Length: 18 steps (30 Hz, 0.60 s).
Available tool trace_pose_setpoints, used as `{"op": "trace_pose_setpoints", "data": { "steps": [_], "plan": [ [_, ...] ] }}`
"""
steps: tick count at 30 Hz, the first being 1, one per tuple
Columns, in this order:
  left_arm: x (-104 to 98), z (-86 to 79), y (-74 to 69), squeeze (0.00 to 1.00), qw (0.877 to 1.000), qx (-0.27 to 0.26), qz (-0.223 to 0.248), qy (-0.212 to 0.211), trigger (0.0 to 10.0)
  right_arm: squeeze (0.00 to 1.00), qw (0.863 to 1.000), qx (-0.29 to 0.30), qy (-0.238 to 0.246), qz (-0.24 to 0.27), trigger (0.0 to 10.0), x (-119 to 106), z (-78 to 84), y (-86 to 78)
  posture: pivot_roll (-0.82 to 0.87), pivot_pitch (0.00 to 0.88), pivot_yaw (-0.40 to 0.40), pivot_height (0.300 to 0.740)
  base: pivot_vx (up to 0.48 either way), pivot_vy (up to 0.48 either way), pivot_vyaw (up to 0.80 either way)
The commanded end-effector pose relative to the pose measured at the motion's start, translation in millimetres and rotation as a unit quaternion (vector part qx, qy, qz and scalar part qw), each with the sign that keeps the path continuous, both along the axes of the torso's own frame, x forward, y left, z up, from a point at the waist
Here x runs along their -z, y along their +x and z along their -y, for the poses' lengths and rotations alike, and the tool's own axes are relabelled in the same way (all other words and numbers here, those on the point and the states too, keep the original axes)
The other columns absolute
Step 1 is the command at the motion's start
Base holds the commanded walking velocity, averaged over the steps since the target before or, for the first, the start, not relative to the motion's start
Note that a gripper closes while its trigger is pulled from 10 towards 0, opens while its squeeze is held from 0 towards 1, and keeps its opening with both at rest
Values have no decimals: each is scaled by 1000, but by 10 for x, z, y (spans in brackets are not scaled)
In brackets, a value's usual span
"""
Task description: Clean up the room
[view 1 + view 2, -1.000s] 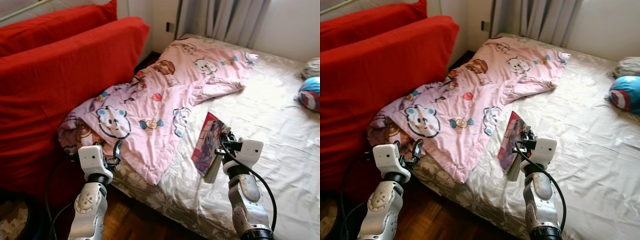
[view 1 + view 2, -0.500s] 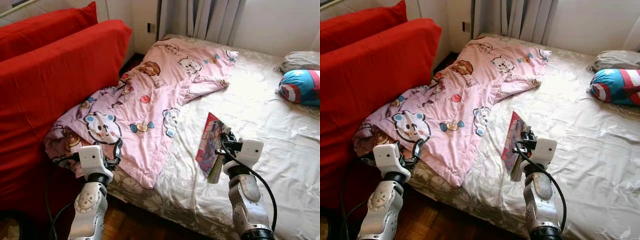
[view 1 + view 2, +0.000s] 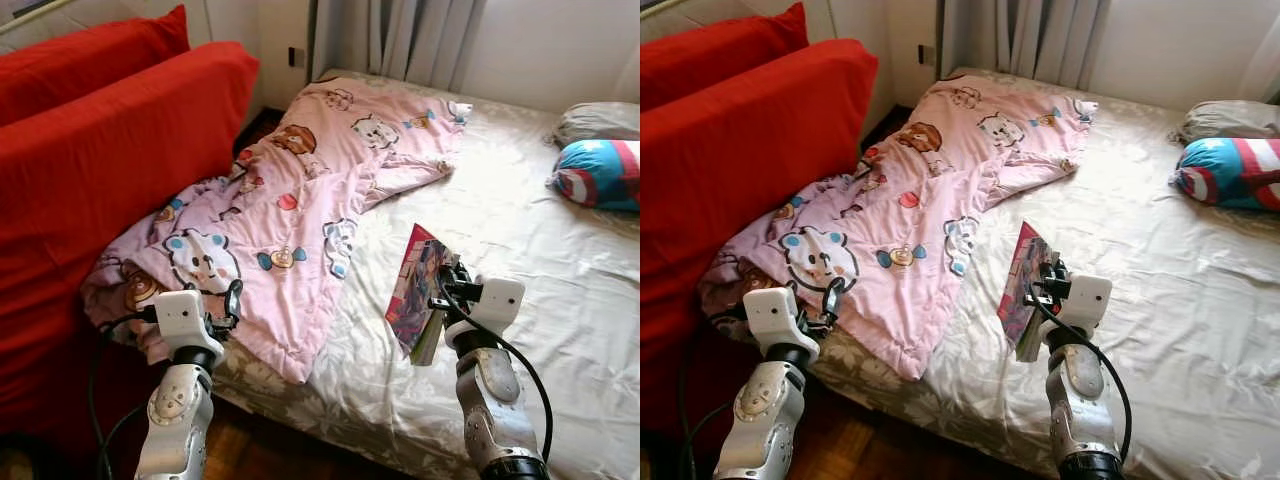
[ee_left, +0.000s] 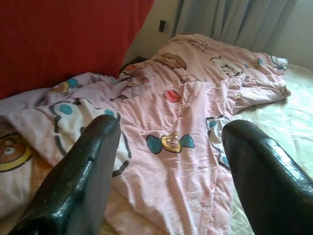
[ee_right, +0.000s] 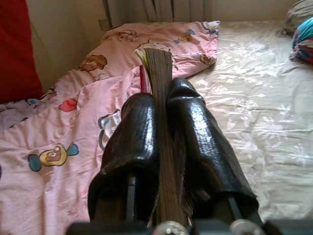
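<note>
While the book [image 3: 418,288] is held upright over the bed [image 3: 540,250], clamped between the right gripper [image 3: 440,300]'s fingers, the left gripper [image 3: 232,300] is kept with fingers apart at the near edge of the pink blanket [image 3: 300,190], beside red cushions [image 3: 90,170].

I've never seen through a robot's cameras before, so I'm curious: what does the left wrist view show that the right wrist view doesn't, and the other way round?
The left wrist view shows the left gripper open, its two black fingers spread wide with nothing between them.

The right wrist view shows the right gripper shut on a book, seen edge-on, plus part of a blue pillow.

Both show the pink cartoon blanket, a red cushion, the pale bedsheet and grey curtains.
</note>
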<state>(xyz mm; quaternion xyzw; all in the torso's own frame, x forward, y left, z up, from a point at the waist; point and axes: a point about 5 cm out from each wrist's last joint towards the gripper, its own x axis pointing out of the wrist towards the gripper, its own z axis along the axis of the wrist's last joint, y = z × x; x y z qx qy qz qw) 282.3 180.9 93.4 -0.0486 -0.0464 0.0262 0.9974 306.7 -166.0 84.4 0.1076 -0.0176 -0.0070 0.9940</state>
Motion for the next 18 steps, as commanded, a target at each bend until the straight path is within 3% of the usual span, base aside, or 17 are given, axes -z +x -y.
{"op": "trace_pose_setpoints", "data": {
  "steps": [1,9,15,18],
  "plan": [
    [13,22,-4,0,1000,4,-2,3,10000,0,1000,5,-2,9,10000,-41,31,23,-48,111,-57,740,0,0,-731],
    [6,28,-9,0,1000,7,1,8,10000,0,1000,5,-2,9,10000,-40,31,24,-48,111,-56,740,0,0,-731],
    [8,35,-7,0,1000,6,1,9,10000,0,1000,4,-3,9,10000,-40,28,24,-50,111,-56,740,0,-455,-728],
    [9,37,-6,0,1000,6,0,7,10000,0,1000,4,-4,9,10000,-40,31,24,-48,111,-56,740,0,0,-719]
  ]
}}
